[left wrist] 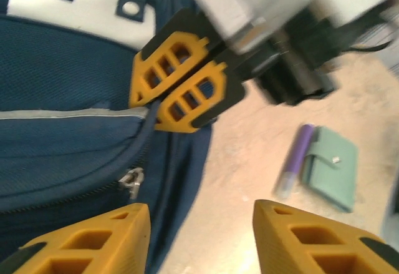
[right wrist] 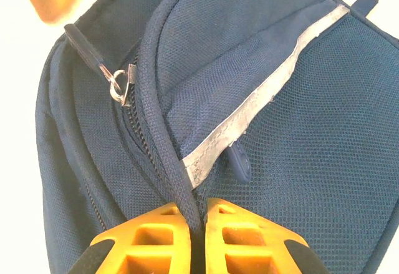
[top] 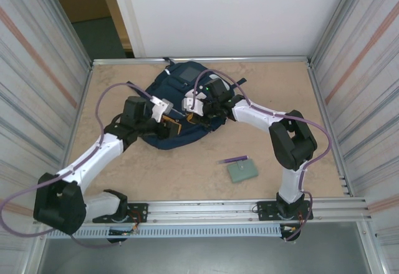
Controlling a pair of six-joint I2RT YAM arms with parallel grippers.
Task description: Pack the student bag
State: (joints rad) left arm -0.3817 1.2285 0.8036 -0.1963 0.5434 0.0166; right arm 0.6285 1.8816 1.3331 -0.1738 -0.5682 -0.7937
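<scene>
The bag (top: 175,87) lies flat on the desk (top: 187,180) at the far middle. Its long axis runs near to far, leaning slightly left at the near end, and its carry loop end points far. Both arms reach in over its near half. The right pincer (top: 189,117) is clenched on the bag's dark piping (right wrist: 163,161), the rounded rim of the front pocket. The right wrist view shows the cord running straight down between the two orange fingers (right wrist: 149,239), with a grey stripe (right wrist: 262,93) crossing the pocket and a zip pull (right wrist: 118,83) up left. The left pincer (top: 173,125) is released. In its own view the fingers (left wrist: 93,239) stand well apart over the bag's edge and bare desk, gripping nothing. That view also shows the right pincer's pinch from outside, a white patch (left wrist: 81,2) on the bag, a second zip pull (left wrist: 131,183), and, off to the right, a green wallet (left wrist: 330,169) with a purple pen (left wrist: 295,159) just beside it. From above, both of these lie near right on the desk, well apart from the bag.
</scene>
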